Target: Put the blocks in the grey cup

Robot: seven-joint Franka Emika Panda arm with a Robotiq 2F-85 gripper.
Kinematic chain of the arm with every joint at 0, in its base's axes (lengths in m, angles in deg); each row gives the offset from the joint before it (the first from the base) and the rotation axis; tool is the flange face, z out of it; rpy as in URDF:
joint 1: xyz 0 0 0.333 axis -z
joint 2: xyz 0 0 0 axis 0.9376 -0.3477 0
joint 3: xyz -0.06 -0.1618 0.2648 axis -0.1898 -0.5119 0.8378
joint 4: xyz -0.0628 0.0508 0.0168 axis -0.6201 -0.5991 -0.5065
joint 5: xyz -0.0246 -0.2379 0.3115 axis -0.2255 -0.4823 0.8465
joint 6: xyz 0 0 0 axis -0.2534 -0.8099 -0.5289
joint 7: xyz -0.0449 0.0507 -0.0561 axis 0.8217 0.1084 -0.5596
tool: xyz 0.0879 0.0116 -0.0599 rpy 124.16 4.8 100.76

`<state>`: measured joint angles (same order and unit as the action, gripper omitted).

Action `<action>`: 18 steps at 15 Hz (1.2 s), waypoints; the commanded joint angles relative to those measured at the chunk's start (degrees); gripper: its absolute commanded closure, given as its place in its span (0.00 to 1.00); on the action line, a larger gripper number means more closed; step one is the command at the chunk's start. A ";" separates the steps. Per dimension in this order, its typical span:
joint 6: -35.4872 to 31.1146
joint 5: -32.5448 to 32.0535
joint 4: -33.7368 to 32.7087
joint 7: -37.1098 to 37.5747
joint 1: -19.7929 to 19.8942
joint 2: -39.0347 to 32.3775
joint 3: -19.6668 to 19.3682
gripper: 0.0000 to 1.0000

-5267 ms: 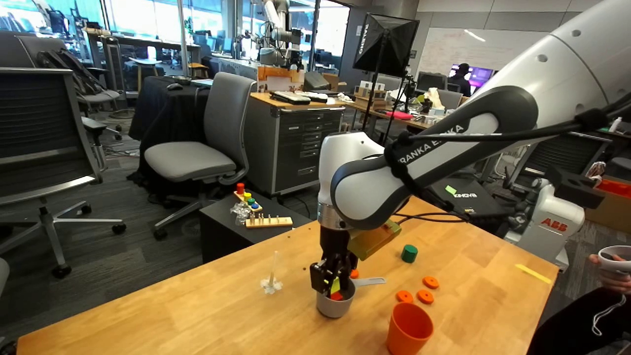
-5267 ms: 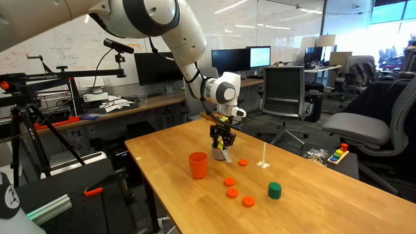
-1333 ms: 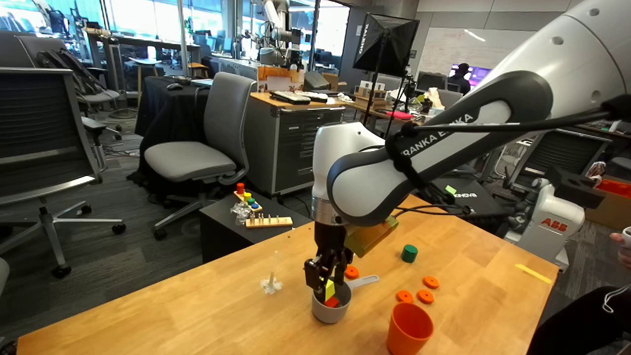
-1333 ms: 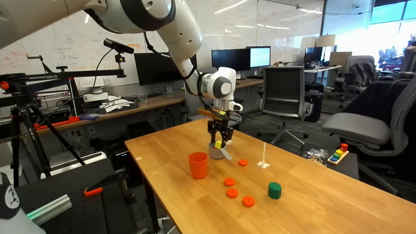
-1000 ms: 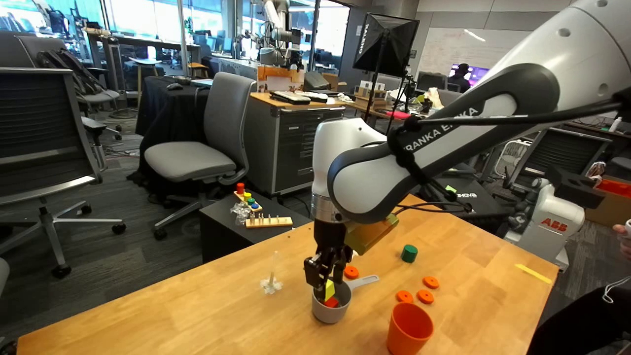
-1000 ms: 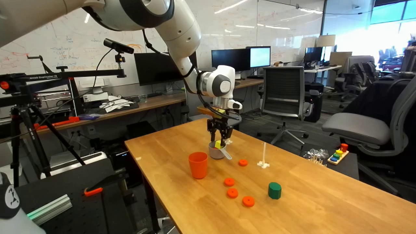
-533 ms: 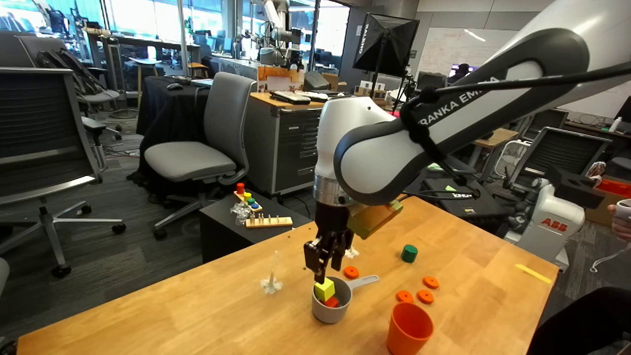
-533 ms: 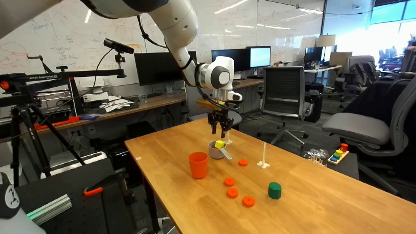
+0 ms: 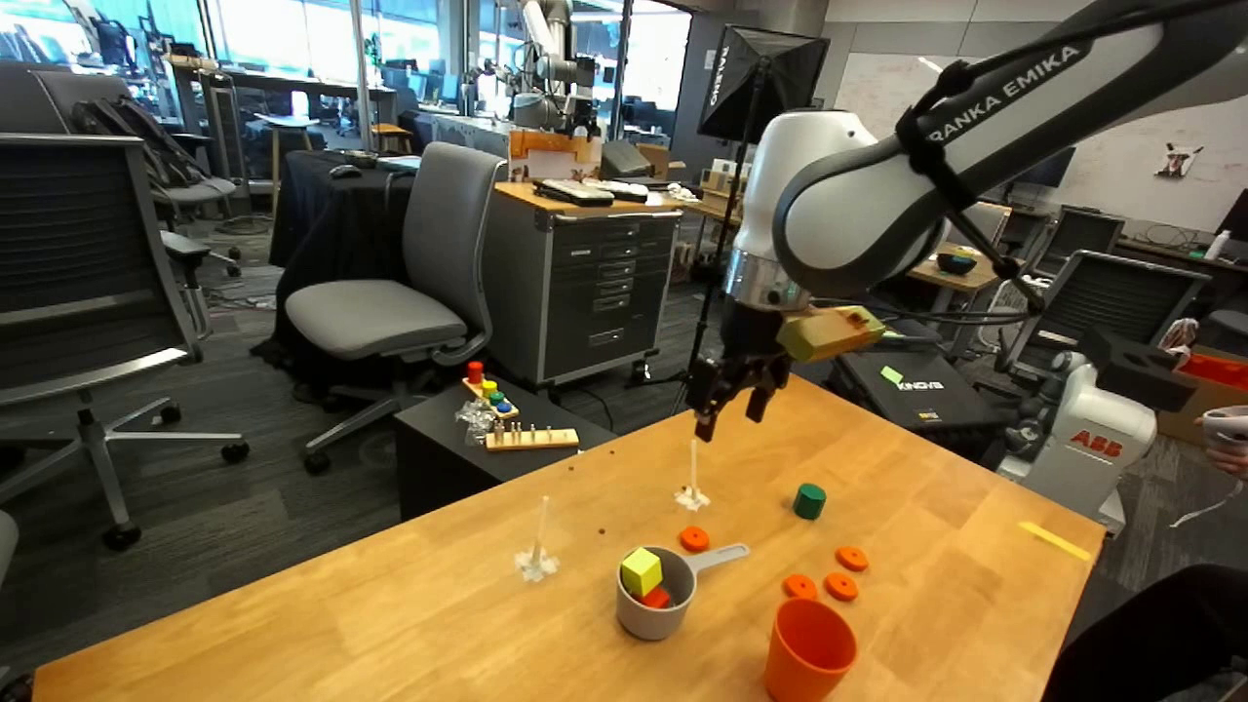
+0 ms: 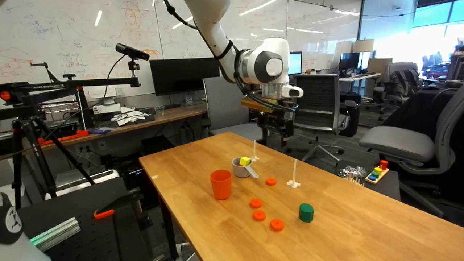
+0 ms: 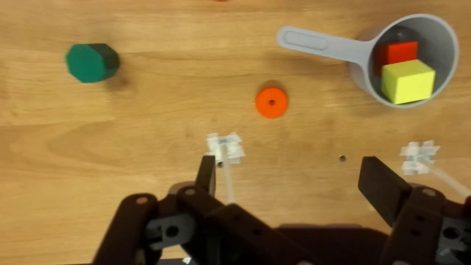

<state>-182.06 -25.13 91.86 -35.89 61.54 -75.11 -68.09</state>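
The grey cup (image 9: 651, 624) stands upright with its handle on the table in both exterior views. Inside it, in the wrist view, are a yellow block (image 11: 408, 82) and a red block (image 11: 402, 52); the yellow one overlaps the red and reaches up near the rim. A green block (image 11: 86, 63) sits on the tabletop, away from the cup. Several flat orange discs with a centre hole, such as this orange disc (image 11: 271, 102), lie around. My gripper (image 11: 289, 165) hangs well above the table, off to one side of the cup, its fingers wide apart and nothing held between them.
A taller orange cup (image 9: 811, 648) stands near the grey one. Two thin white pegs are taped upright: one peg (image 9: 693, 473) beneath my gripper, another peg (image 9: 542, 526) farther along. The table's edge runs close by, with a black side table (image 9: 458, 458) beyond.
My gripper has let go of the yellow block, which stays in the grey cup. It has risen out and moved sideways over a white peg. The fingers have spread wide.
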 commanded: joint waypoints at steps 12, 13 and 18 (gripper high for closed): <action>-2.39 12.62 10.32 -6.91 15.37 2.88 2.27 0.00; -2.15 13.19 9.62 -6.95 15.42 1.78 2.37 0.00; -1.14 13.28 5.76 -5.55 14.70 -2.71 1.64 0.00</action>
<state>-184.63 -12.83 101.55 -41.11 75.80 -75.13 -66.73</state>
